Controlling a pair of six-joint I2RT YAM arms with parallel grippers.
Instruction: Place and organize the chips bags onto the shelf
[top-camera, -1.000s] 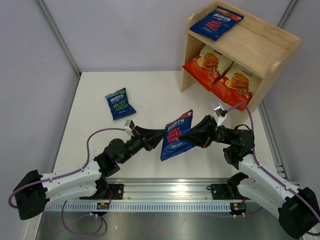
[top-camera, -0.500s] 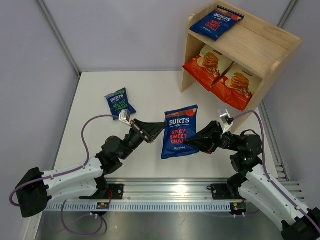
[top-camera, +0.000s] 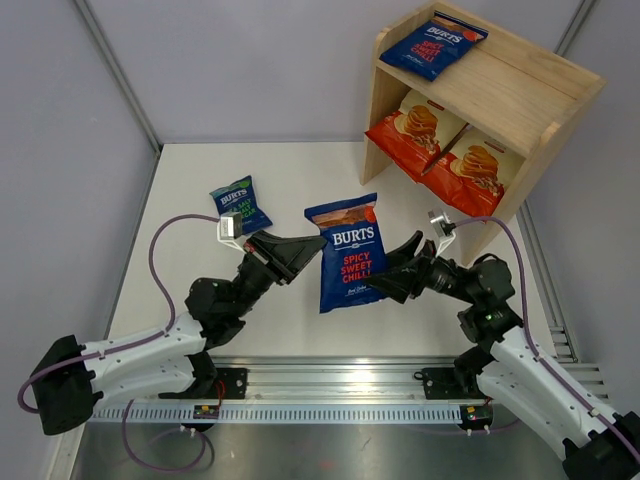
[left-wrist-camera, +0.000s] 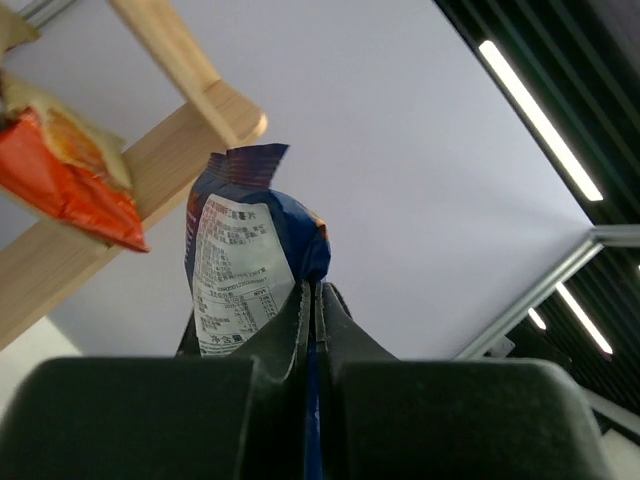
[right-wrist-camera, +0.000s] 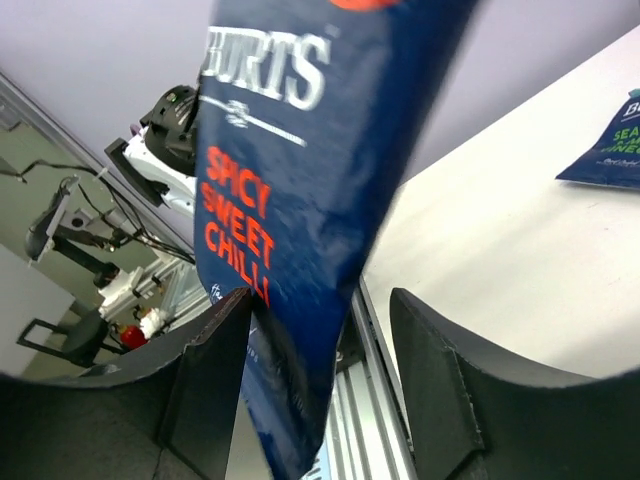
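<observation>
Burts red-lettered bag (top-camera: 347, 252) hangs upright above the table (top-camera: 300, 180), between my two arms and well short of the shelf (top-camera: 520, 90). My left gripper (top-camera: 312, 245) is clamped on its left edge. The right gripper (top-camera: 385, 275) has its fingers spread, with the bag's right edge between them.

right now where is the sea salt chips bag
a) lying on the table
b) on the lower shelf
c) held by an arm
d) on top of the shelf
A: the sea salt bag lies flat on the table, left of the shelf; the bag pinched by the left gripper is the chilli bag.
</observation>
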